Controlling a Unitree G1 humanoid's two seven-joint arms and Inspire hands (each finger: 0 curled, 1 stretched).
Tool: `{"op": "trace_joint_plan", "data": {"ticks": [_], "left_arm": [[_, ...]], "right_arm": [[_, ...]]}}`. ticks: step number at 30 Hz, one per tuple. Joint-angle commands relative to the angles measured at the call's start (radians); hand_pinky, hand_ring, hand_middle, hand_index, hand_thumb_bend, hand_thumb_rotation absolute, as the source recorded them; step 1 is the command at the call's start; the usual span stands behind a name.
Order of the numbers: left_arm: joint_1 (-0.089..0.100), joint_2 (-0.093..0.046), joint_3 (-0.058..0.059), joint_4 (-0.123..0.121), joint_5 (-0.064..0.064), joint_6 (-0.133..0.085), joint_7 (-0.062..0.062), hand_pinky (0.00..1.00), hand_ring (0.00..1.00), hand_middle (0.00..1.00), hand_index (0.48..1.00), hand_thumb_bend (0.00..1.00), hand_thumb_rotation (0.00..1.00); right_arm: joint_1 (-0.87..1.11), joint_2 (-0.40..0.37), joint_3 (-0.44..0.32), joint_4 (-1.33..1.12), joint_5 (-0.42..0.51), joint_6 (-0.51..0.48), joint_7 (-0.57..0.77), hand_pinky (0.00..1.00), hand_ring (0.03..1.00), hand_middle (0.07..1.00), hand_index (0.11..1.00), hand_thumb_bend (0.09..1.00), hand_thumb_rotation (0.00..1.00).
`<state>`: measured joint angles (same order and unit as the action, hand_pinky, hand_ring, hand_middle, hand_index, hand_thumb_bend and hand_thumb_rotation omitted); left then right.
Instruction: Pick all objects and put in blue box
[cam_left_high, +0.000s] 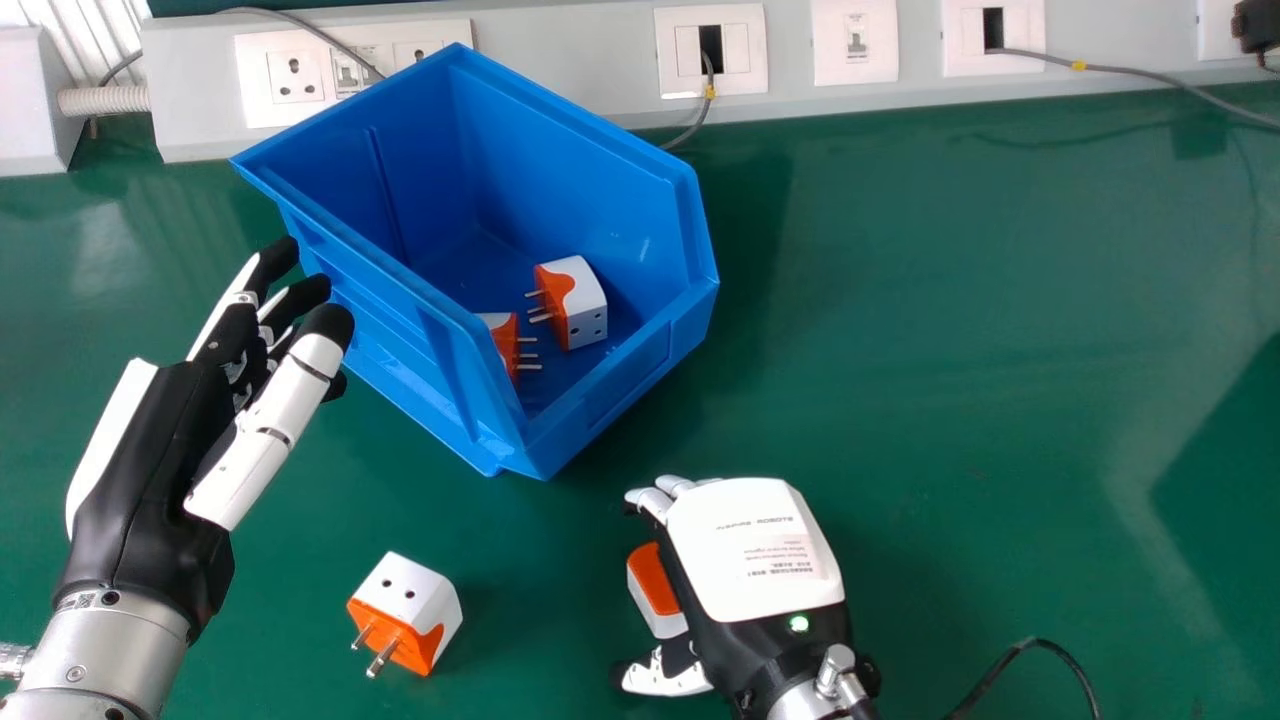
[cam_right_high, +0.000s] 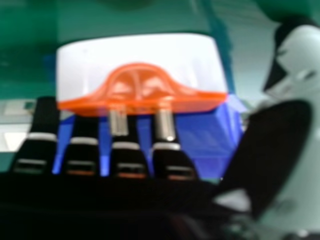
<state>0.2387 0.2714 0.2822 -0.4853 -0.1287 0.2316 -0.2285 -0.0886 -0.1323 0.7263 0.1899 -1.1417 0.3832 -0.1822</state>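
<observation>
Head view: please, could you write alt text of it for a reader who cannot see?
At a green table, the robot's black-and-white right hand has a white-and-orange plug adapter between fingers and thumb; a second adapter lies farther left. Beyond them, a blue plastic box holds two more adapters, and the open left hand is at the box's left side.

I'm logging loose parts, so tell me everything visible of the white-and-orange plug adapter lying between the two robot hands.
The white-and-orange plug adapter is a chunky block, apparently hard plastic: white body with dark socket holes on top, orange pin end with a curved border. Two metal pins show, pointing back toward the robot. It rests on the green tabletop, nearer the robot than the open blue plastic box. Neither robot hand touches it.
</observation>
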Motion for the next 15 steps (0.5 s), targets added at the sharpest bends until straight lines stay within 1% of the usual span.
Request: {"op": "trace_joint_plan", "data": {"ticks": [1,7,12,15], "left_arm": [[-0.010,0.015,0.012,-0.012,-0.011,-0.006,-0.004,0.83,0.91,0.94,0.958,0.44,0.71],[-0.008,0.019,0.013,-0.014,-0.014,-0.009,-0.007,0.83,0.91,0.94,0.958,0.44,0.71],[-0.010,0.025,0.017,-0.003,-0.021,-0.015,-0.012,0.83,0.91,0.94,0.959,0.45,0.73],[-0.012,0.027,0.021,0.001,-0.024,-0.016,-0.015,0.83,0.92,0.94,0.960,0.46,0.74]], "right_arm": [[0.005,-0.011,-0.010,0.009,-0.002,0.019,0.021,0.73,0.799,0.832,0.783,0.417,0.29],[0.010,-0.008,-0.016,-0.020,0.002,0.023,0.047,0.73,0.800,0.830,0.781,0.422,0.28],[0.006,-0.010,-0.030,-0.027,0.017,0.016,0.066,0.73,0.804,0.827,0.777,0.413,0.25],[0.002,-0.011,-0.034,-0.023,0.020,0.019,0.069,0.73,0.806,0.826,0.778,0.403,0.24]]}}
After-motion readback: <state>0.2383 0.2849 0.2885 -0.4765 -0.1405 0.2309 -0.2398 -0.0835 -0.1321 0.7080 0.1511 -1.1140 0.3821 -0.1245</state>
